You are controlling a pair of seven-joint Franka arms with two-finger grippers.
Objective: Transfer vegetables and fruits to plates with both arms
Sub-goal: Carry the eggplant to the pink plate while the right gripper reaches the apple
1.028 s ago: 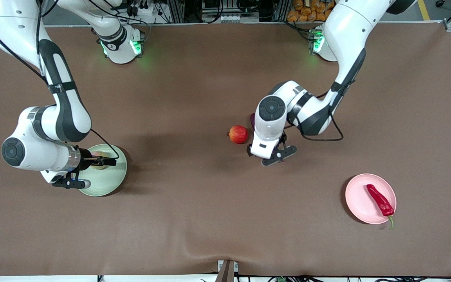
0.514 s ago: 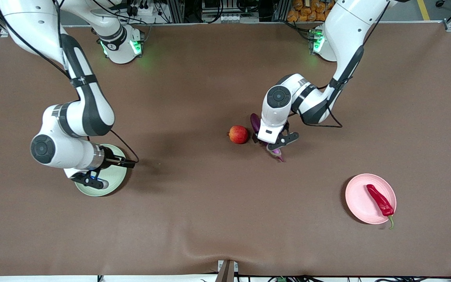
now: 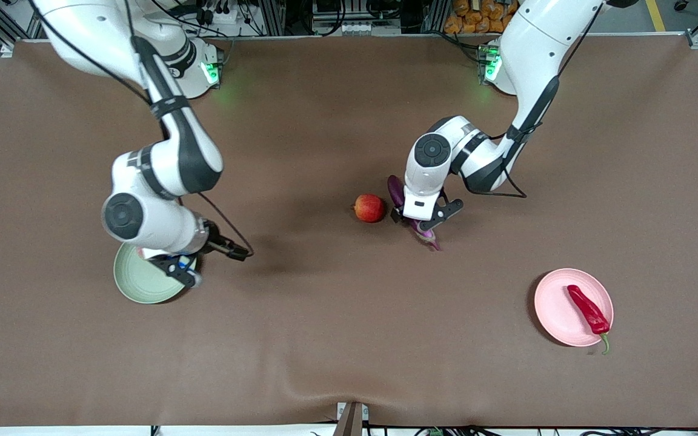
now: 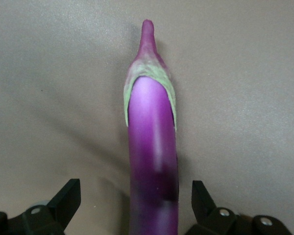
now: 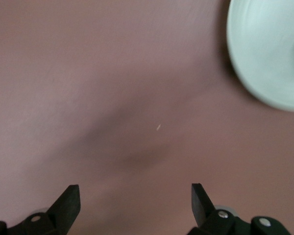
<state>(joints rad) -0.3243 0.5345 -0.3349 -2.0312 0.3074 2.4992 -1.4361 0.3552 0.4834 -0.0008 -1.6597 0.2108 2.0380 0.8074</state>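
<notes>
The purple eggplant lies on the table beside the red-yellow apple. My left gripper is low over the eggplant and open. In the left wrist view the eggplant runs between the two fingers of my left gripper without touching them. My right gripper is open and empty over bare table at the edge of the pale green plate. The right wrist view shows the gripper and the plate. The red chili lies on the pink plate. The peach is hidden.
The brown table mat has a raised wrinkle near its front edge. Both arm bases stand at the back edge, with cables and frames along it.
My right arm has left the green plate and swung toward the table's middle. My left gripper has moved back along the eggplant and settled over it, baring its stem end.
</notes>
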